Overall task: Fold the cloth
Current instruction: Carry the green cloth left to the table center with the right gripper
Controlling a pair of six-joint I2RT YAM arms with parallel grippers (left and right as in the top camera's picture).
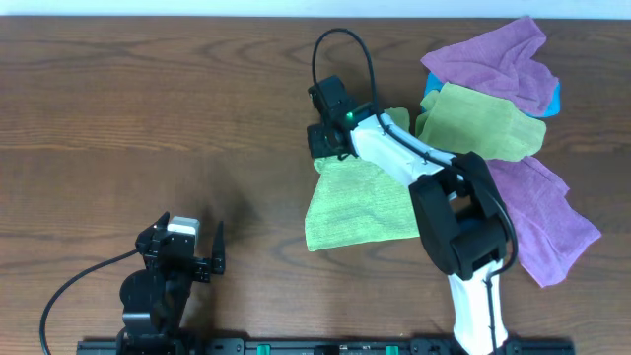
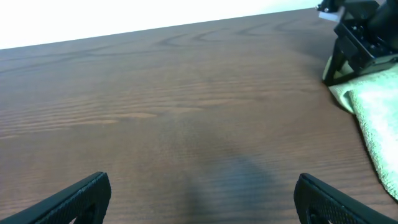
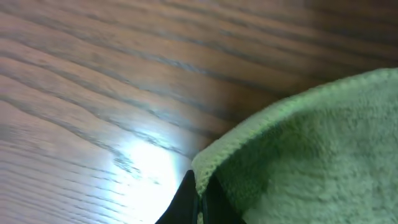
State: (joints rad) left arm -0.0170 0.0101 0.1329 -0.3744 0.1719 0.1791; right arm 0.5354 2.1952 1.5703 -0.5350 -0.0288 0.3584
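The bright lime-green cloth (image 1: 357, 205) lies mid-table, partly under my right arm. My right gripper (image 1: 323, 148) is at its far left corner and is shut on the cloth's edge; in the right wrist view the green edge (image 3: 298, 155) sits pinched between the dark fingers (image 3: 198, 200). The cloth's near edge also shows in the left wrist view (image 2: 376, 118). My left gripper (image 1: 192, 258) rests open and empty near the table's front left, its two fingertips wide apart (image 2: 202, 199). The white tag on top of it is visible.
A duller yellow-green cloth (image 1: 483, 126) lies at the back right, on top of purple cloths (image 1: 493, 59) and a bit of blue cloth (image 1: 554, 97). Another purple cloth (image 1: 552, 222) lies right of the right arm.
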